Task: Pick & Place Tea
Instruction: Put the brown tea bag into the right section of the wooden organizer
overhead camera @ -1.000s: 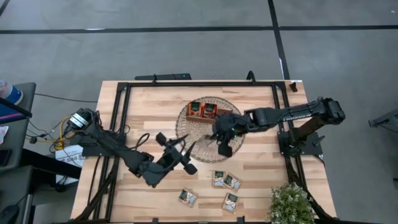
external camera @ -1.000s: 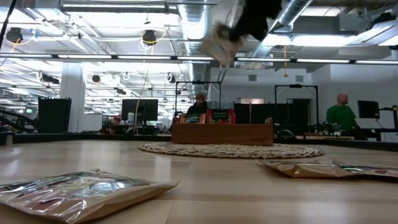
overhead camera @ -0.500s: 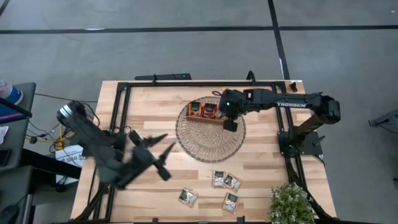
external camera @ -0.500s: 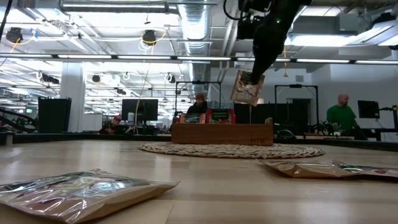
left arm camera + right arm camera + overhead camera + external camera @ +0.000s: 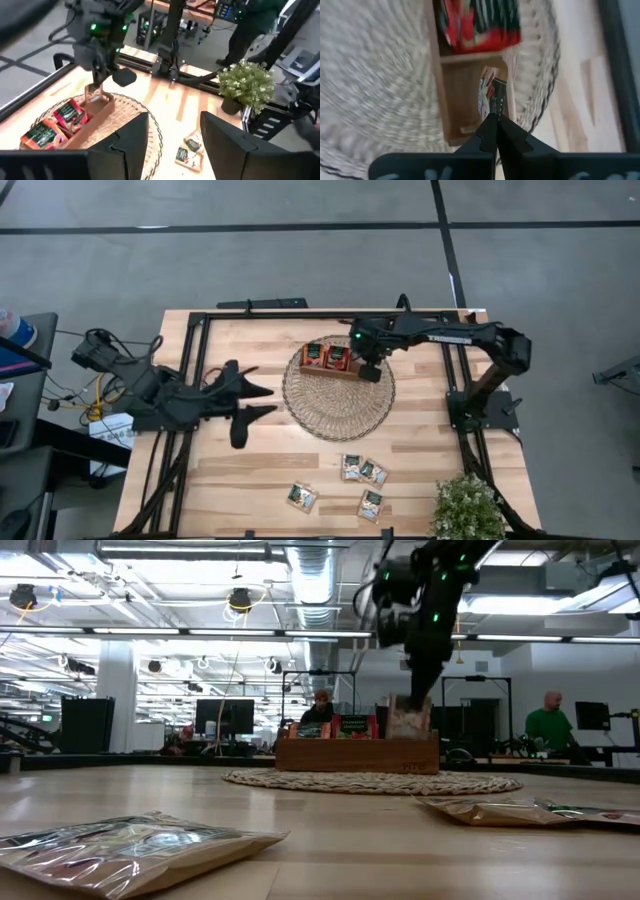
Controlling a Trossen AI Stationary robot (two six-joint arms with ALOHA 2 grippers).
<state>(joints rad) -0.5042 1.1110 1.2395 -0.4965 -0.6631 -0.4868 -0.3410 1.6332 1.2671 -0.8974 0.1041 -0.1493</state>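
We could make out little of the held sachet (image 5: 490, 97) — from the right wrist it showed edge-on, a thin pale packet with dark print, pinched between the jaws of the right gripper (image 5: 495, 120), which were pressed together on it. It hung in the end compartment of the wooden tray (image 5: 338, 371), the one nearest the right arm's side; whether it touched the compartment floor we could not tell. From table height the tray wall (image 5: 357, 755) hid the sachet's lower part, and the gripper (image 5: 412, 690) covered its top.

From above, the right gripper (image 5: 368, 366) masked that compartment entirely. Two red-orange sachets (image 5: 326, 357) stood in the other compartments. The tray sat toward the far side of the wicker mat (image 5: 338, 402), leaving most of the mat bare.

The left gripper (image 5: 245, 403) hung over bare worktop (image 5: 420, 430) just to the left of the mat, its jaws apart and holding nothing — in its own wrist view the two fingers (image 5: 230, 145) stood wide.

Four pale sachets (image 5: 362, 471) lay flat near the front edge, beside a small potted plant (image 5: 466, 508) at the corner. In the low view the nearest sachet (image 5: 130, 845) was cut off at the frame's left edge.
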